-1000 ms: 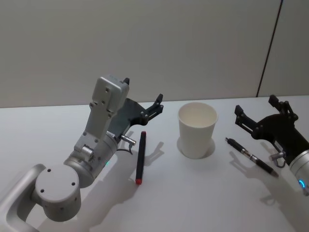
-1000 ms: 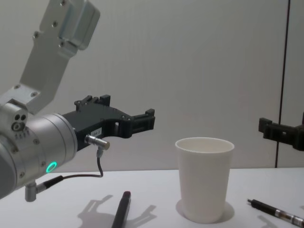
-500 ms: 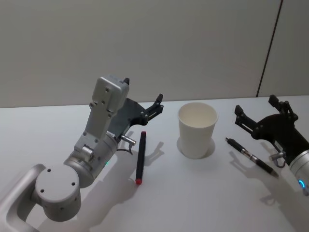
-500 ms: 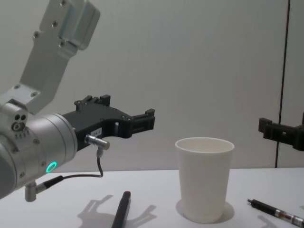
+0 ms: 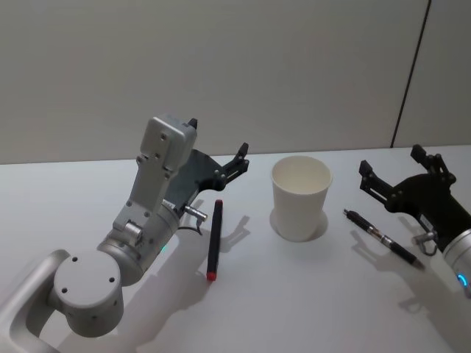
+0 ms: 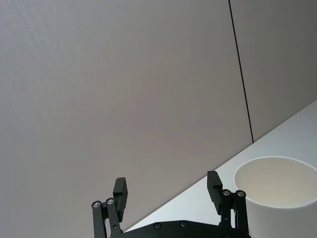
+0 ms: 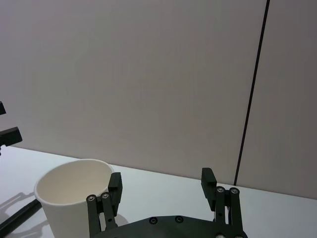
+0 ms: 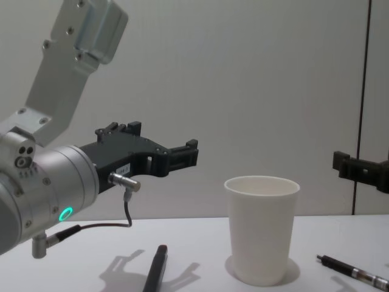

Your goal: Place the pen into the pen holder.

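The white paper cup [image 5: 302,200] stands upright mid-table [image 5: 294,301], with bare surface all round. A black pen with a red end [image 5: 214,239] lies to its left, near the raised left gripper [image 5: 218,138], fingers spread. A black-and-silver pen [image 5: 383,239] lies to its right, near the right gripper [image 5: 391,160], likewise spread.

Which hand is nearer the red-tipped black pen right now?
Left. The left hand hovers open above the far end of the red-tipped pen; the right hand hovers beyond the paper cup, near the other pen.
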